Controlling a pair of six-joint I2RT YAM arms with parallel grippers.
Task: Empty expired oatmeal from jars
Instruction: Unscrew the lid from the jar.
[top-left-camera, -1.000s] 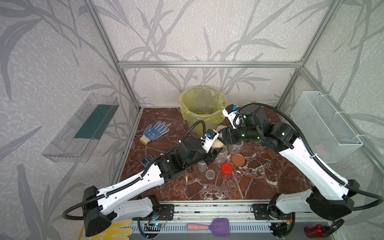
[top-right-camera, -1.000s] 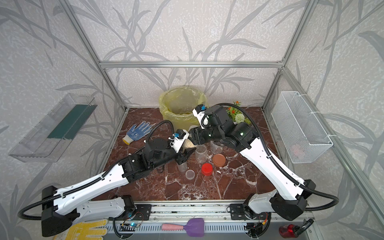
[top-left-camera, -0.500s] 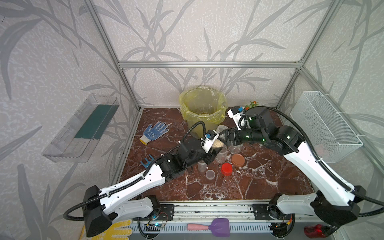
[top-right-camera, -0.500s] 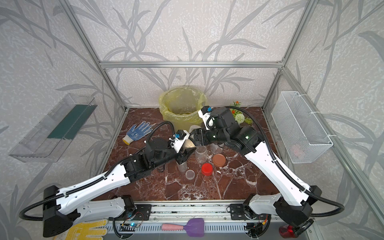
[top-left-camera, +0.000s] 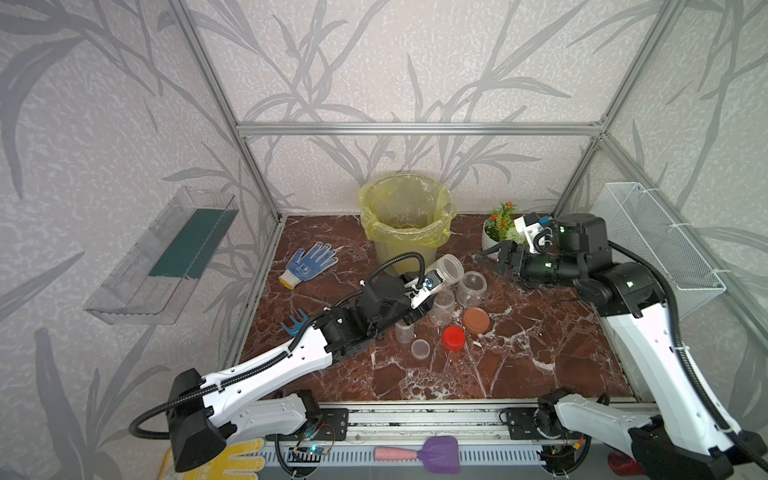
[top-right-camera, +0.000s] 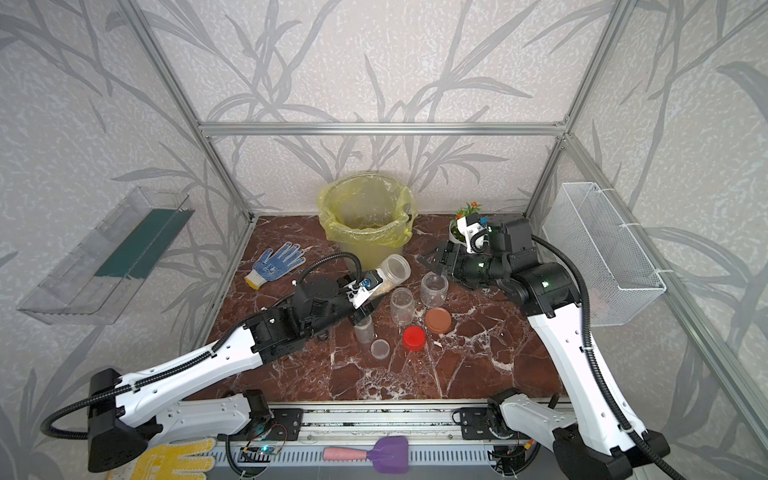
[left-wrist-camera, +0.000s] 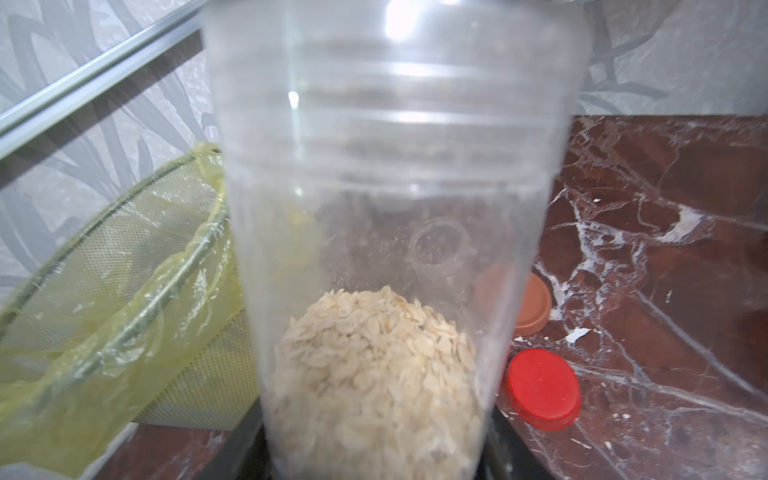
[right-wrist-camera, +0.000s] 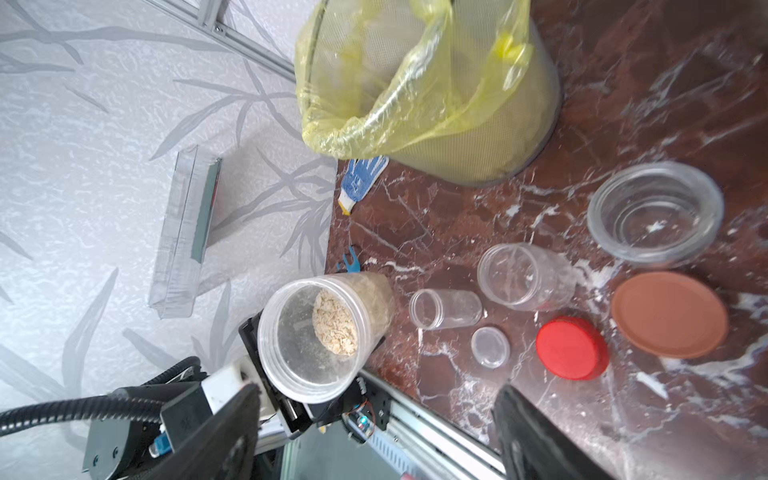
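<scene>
As the left jaws pinch a tilted clear plastic cylindrical jar (top-left-camera: 448, 269) beside the yellow-bagged mesh bin (top-left-camera: 405, 220) at the table's (top-left-camera: 540, 353) back edge, pale flaky oatmeal (left-wrist-camera: 374, 374) sits in its bottom; right jaws spread, empty.

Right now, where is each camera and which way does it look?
Top views: high in front, facing down at the table; left arm, right arm.
Left wrist: faces along its held jar of oatmeal; fingers show.
Right wrist: faces across the table toward that jar; open right gripper shows.
Both wrists share the red lid.
</scene>
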